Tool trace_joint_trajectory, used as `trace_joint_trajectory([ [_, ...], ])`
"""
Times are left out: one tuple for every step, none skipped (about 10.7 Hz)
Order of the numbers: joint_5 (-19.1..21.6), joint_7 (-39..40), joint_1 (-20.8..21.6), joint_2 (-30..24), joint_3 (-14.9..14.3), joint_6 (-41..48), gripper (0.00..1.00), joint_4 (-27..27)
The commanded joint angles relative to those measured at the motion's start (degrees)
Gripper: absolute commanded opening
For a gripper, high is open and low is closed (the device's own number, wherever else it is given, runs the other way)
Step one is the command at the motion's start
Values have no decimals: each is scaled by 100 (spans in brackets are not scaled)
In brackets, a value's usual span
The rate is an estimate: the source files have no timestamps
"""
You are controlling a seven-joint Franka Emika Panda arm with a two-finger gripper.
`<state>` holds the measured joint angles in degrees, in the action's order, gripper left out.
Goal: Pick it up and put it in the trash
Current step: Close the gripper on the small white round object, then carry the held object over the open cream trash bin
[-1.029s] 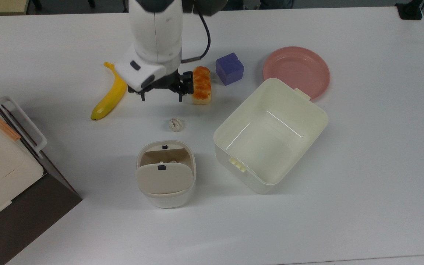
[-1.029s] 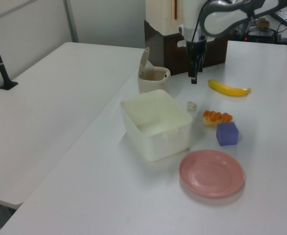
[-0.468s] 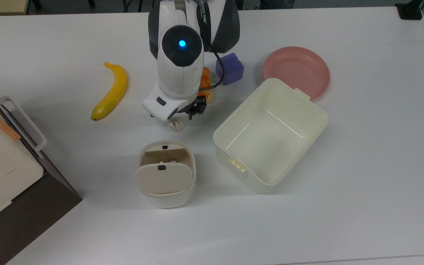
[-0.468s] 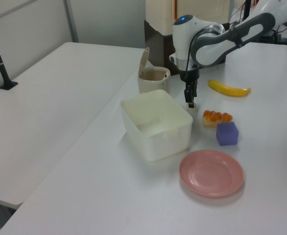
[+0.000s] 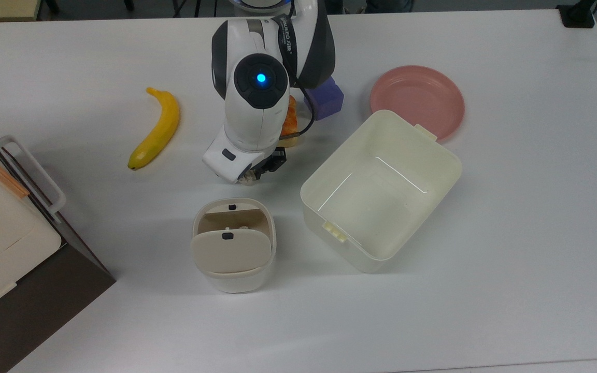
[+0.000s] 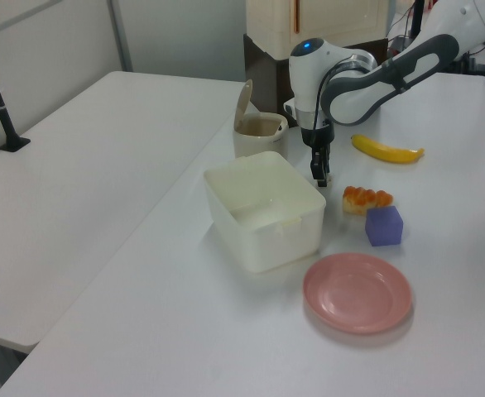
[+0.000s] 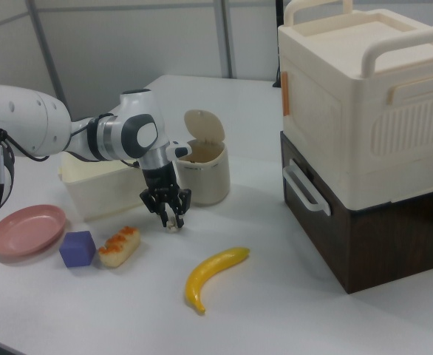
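The gripper [image 7: 171,220] points down at the desk [image 5: 511,269], between the trash [image 5: 233,243] and the bread loaf [image 7: 120,245]. In the right view its two fingers stand on either side of the paper ball [image 7: 171,224], which rests on the desk surface; the fingers are spread slightly wider than the ball, and whether they touch it cannot be told.

In the top view the arm's wrist housing covers most of the gripper [image 5: 255,173]; only a small pale edge of the paper ball [image 5: 248,179] is visible below the housing. In the left view the gripper [image 6: 320,178] hides most of the ball.

The trash sits just below the gripper in the top view, with its beige flap lid [image 5: 230,252] tilted open and the interior partly exposed. In the right view the trash [image 7: 202,173] stands behind the gripper, lid raised.

The bread loaf [image 5: 289,124] and the purple block [image 5: 326,99] are partly covered by the arm in the top view. The large cream tub [image 5: 381,189] lies at the top view's right of the gripper, overlapping the edge of the pink plate [image 5: 416,98]. The banana [image 5: 156,129] lies well apart, at the top view's left. A cream-and-brown cabinet [image 5: 3,243] is cut off by the top view's left edge.
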<state>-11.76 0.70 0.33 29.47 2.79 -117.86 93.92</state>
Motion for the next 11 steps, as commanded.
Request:
trace_joint_trajectory([
  [-54,71,55,-117,-68,-70,27,39],
  [-37,71,55,-161,-76,-62,26,13],
  [-28,71,46,-231,-85,-44,26,-144],
  [-2,62,46,-284,-103,-44,26,-233],
  [33,53,46,-354,-138,-44,26,-373],
  [77,27,46,-363,-164,-44,26,-574],
  [243,18,29,-355,-164,-53,26,-889],
  [514,35,11,-355,-173,-53,26,-1154],
  [621,35,20,-355,-304,-61,27,-1295],
  [640,18,28,-346,-366,-114,27,-1419],
  [640,-17,11,-320,-375,-236,27,-1481],
])
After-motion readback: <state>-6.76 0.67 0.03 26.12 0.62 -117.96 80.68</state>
